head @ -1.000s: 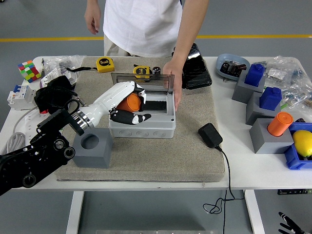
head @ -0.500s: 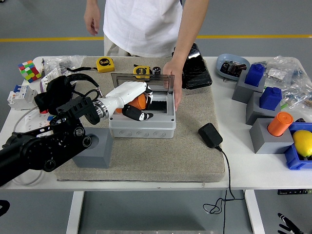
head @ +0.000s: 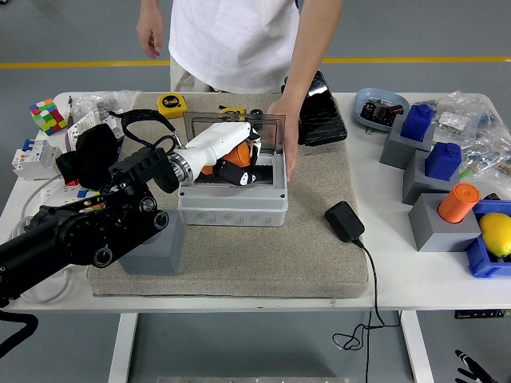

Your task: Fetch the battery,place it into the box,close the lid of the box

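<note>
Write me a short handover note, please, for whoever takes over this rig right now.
Left hand: shut on the orange battery, held over the open grey box.
Right hand: idle, only fingertips in view.
A person's hand steadies the box's right side beside the raised clear lid.
Done: battery fetched and carried to the box.
Left: release the battery inside, withdraw, close the lid.

Left hand (head: 226,155) covers most of the orange battery (head: 214,163); box (head: 233,198) floor mostly hidden. Person (head: 239,40) cut off above the chest by the top edge.
</note>
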